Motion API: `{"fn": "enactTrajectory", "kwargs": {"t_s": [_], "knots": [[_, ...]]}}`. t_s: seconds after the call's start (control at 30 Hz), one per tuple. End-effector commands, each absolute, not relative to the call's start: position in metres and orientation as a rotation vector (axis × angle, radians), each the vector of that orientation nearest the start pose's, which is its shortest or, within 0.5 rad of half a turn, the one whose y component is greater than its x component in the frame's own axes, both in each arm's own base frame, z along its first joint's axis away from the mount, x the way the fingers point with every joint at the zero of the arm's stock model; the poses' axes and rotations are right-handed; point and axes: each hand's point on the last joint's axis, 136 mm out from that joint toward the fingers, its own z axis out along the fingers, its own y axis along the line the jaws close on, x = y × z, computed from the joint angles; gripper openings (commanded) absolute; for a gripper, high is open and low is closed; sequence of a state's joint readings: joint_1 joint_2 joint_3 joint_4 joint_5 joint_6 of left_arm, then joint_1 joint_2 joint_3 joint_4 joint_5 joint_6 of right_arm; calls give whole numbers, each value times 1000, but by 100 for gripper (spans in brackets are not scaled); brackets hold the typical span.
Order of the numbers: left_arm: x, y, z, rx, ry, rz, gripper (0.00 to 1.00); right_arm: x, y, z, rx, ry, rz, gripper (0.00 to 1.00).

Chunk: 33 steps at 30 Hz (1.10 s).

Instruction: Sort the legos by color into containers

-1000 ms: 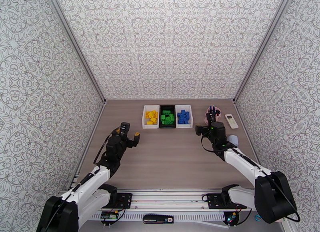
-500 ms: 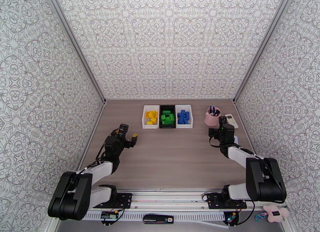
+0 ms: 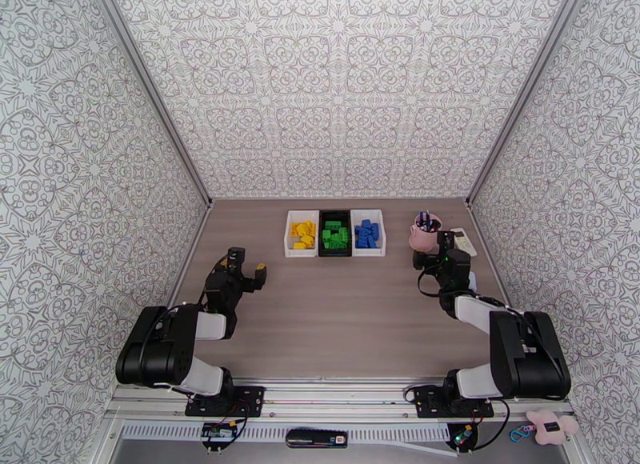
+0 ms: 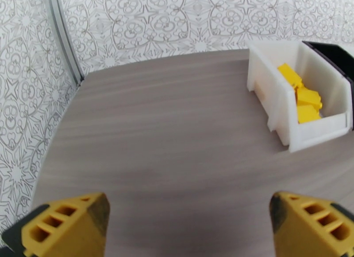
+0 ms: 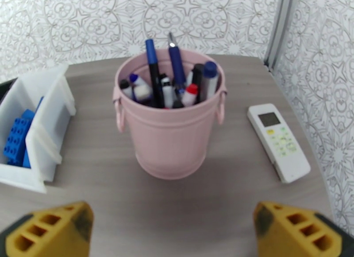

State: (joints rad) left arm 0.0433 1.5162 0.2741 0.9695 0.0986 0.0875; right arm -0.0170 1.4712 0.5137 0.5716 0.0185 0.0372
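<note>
**Legos in three bins by color; both grippers released and empty**

Containers: three bins stand side by side, touching, at the far middle of the desk [image 3: 344, 314].
- Left white bin [image 3: 288, 242]: yellow legos [image 3: 302, 234] only. In the left wrist view they lie heaped inside it, below the rim.
- Middle black bin [image 3: 335, 254]: green legos [image 3: 335, 237] only.
- Right white bin [image 3: 369, 253]: blue legos [image 3: 367, 233] only. In the right wrist view the studs on the blue pieces face up.

The wood-grain desk surface in front of the bins is bare.

Other items: a pink cup [image 5: 170, 138] to the right of the bins holds pens and markers [image 5: 177, 67] standing upright, with blue, black, red and white caps. A white remote [image 5: 278, 142] lies flat just right of the cup, apart from it. It has a small grey display, and its button markings are too small to read.

Grippers: the left gripper [image 4: 188, 218] is spread wide with nothing between its yellow fingers. It is low over the left side of the desk and faces the bin of yellow legos, well apart from it. The right gripper [image 5: 172, 231] is likewise spread wide and empty. It is near the pink cup and faces it.
</note>
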Motion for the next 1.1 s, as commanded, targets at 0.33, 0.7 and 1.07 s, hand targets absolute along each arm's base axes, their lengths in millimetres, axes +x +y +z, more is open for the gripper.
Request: {"fn": "enactTrajectory", "kwargs": {"t_s": [0.33, 0.7, 1.07], "knots": [[402, 32, 107, -83, 1883, 48, 100, 403, 2, 114, -1, 1862, 41, 100], [402, 31, 107, -83, 1881, 63, 100, 403, 2, 113, -1, 1863, 38, 100], [403, 31, 107, -82, 1884, 52, 100, 403, 1, 114, 0, 1861, 36, 100]]}}
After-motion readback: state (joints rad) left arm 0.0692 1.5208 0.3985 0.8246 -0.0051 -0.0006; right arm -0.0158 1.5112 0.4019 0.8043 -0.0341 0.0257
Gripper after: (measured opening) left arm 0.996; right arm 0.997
